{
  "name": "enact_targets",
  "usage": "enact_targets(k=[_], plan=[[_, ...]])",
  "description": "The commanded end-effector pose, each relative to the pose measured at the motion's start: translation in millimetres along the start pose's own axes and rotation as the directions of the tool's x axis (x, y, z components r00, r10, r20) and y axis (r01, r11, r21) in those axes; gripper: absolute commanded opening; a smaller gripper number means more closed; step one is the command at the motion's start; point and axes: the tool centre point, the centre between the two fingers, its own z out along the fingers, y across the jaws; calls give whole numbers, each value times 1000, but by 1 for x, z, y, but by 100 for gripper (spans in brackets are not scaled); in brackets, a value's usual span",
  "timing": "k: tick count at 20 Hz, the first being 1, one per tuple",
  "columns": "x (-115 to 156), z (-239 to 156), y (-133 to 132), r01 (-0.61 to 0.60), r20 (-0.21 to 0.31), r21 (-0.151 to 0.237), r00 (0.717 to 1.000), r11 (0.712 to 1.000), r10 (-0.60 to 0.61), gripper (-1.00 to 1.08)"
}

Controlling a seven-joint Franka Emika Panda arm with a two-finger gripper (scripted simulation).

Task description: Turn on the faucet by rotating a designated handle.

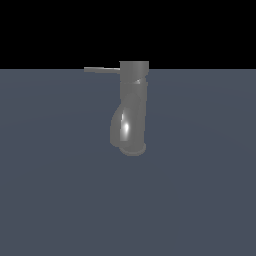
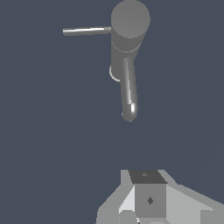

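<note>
A dull grey faucet [image 1: 134, 110] stands upright on the floor, with a bulging spout carrying a bright highlight low on its front. Its handle [image 1: 101, 69], a thin straight rod, sticks out from the top toward the exterior view's left. The wrist view looks down on the faucet [image 2: 130, 26], its handle [image 2: 86, 31] and its spout [image 2: 128, 92]. Only part of my gripper [image 2: 148, 197] shows at that picture's edge, well apart from the faucet and touching nothing. Its fingers are not distinct. The exterior view does not show the gripper.
A flat blue-grey floor [image 1: 60, 190] surrounds the faucet, under a black background. No other object shows in either view.
</note>
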Motion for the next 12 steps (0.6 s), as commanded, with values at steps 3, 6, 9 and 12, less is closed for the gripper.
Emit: enact_targets(k=[3, 6, 9, 12], plan=[[9, 13, -19, -98, 2, 0, 995, 995, 98, -100], [16, 21, -32, -163, 3, 0, 987, 987, 163, -100], [24, 30, -44, -227, 4, 0, 974, 974, 227, -100], [33, 38, -55, -290, 5, 0, 957, 957, 290, -100]])
